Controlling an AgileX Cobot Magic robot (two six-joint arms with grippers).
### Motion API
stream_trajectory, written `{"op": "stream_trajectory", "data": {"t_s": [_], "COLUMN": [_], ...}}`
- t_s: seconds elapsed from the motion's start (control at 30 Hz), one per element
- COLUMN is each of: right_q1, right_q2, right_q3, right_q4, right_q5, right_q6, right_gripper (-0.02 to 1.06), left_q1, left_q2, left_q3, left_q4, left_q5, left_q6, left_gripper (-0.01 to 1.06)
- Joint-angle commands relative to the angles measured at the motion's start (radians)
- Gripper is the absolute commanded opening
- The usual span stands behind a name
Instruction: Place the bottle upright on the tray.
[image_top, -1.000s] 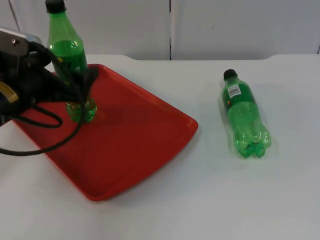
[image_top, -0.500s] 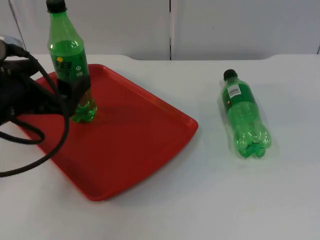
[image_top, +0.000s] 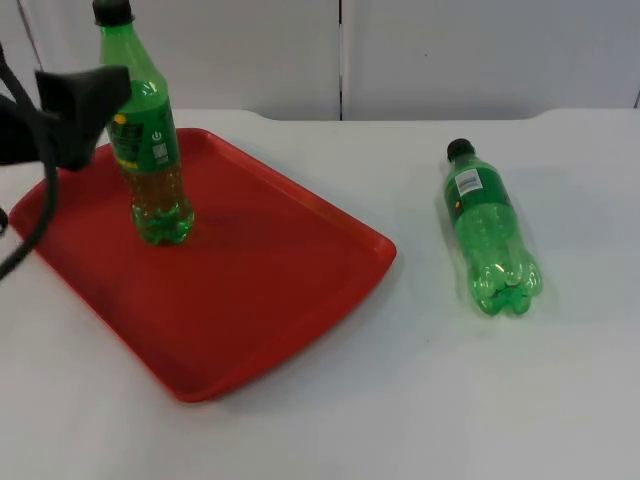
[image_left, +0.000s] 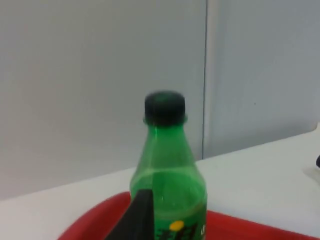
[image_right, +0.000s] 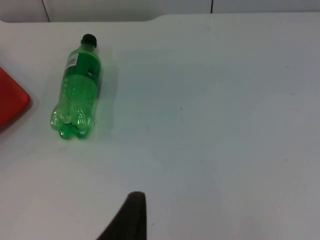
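A green bottle (image_top: 148, 130) is standing upright on the red tray (image_top: 250, 290), near its far left corner, cap up and nothing gripping it. The left tool (image_top: 85, 100), which a second ago was wrapped around the bottle's lower body, is now lifting clear and hanging just beside the neck; from the blurred dark shape I cannot tell whether it is spread or pressed together. The release appears to be done, so this bottle's placement is looking complete as long as it is not tipping. A second bottle (image_top: 487, 232) is lying on its side on the white surface (image_top: 420, 400), well apart from the tray's right edge, cap toward the wall. The right tool (image_right: 131, 220) is waiting above open surface near it, its state impossible to tell. Most of the tray is lying bare, giving ample room to the bottle's right.
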Motion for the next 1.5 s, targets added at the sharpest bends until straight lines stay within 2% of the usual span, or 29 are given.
{"op": "stream_trajectory", "data": {"t_s": [0.0, 0.07, 0.1, 0.23, 0.27, 0.4, 0.43, 0.53, 0.8, 0.93, 1.07, 1.17, 1.2, 1.3, 1.47], "right_q1": [0.003, 0.003, 0.003, 0.003, 0.003, 0.003, 0.003, 0.003, 0.003, 0.003, 0.003, 0.003, 0.003, 0.003, 0.003], "right_q2": [-0.004, -0.004, -0.004, -0.004, -0.004, -0.004, -0.004, -0.004, -0.004, -0.004, -0.004, -0.004, -0.004, -0.004, -0.004], "right_q3": [0.002, 0.002, 0.002, 0.002, 0.002, 0.002, 0.002, 0.002, 0.002, 0.002, 0.002, 0.002, 0.002, 0.002, 0.002], "right_q4": [0.000, 0.000, 0.000, 0.000, 0.000, 0.003, 0.003, 0.003, 0.003, 0.003, 0.003, 0.003, 0.003, 0.003, 0.003], "right_q5": [0.001, 0.001, 0.001, 0.001, 0.001, 0.001, 0.001, 0.001, 0.001, 0.001, 0.001, 0.001, 0.001, 0.001, 0.001], "right_q6": [0.002, 0.002, 0.002, 0.002, 0.002, 0.002, 0.002, 0.002, 0.002, 0.002, 0.002, 0.002, 0.002, 0.002, 0.002], "right_gripper": [1.05, 1.05, 1.05, 1.05, 1.05, 1.05, 1.05, 1.05, 1.05, 1.05, 1.05, 1.05, 1.05, 1.05, 1.05], "left_q1": [0.002, 0.002, 0.002, 0.002, 0.002, 0.002, 0.002, 0.002, -0.019, -0.141, -0.258, -0.331, -0.331, -0.353, -0.366], "left_q2": [-0.077, -0.178, -0.178, -0.368, -0.368, -0.544, -0.544, -0.633, -0.731, -0.741, -0.741, -0.741, -0.741, -0.741, -0.741], "left_q3": [0.006, 0.006, 0.006, 0.004, 0.004, 0.004, 0.004, 0.004, 0.004, 0.003, 0.000, -0.047, -0.047, -0.101, -0.133], "left_q4": [0.032, 0.034, 0.034, 0.037, 0.037, 0.037, 0.037, 0.037, 0.094, 0.199, 0.277, 0.266, 0.266, 0.266, 0.206], "left_q5": [0.075, 0.167, 0.167, 0.371, 0.371, 0.595, 0.595, 0.714, 0.812, 0.815, 0.828, 0.961, 0.961, 1.073, 1.116], "left_q6": [-0.042, -0.079, -0.079, -0.190, -0.190, -0.290, -0.290, -0.344, -0.487, -0.573, -0.580, -0.580, -0.580, -0.580, -0.580], "left_gripper": [1.05, 1.05, 1.05, 1.05, 1.05, 1.05, 1.05, 1.05, 1.05, 1.05, 1.05, 1.05, 1.05, 1.05, 1.05]}}
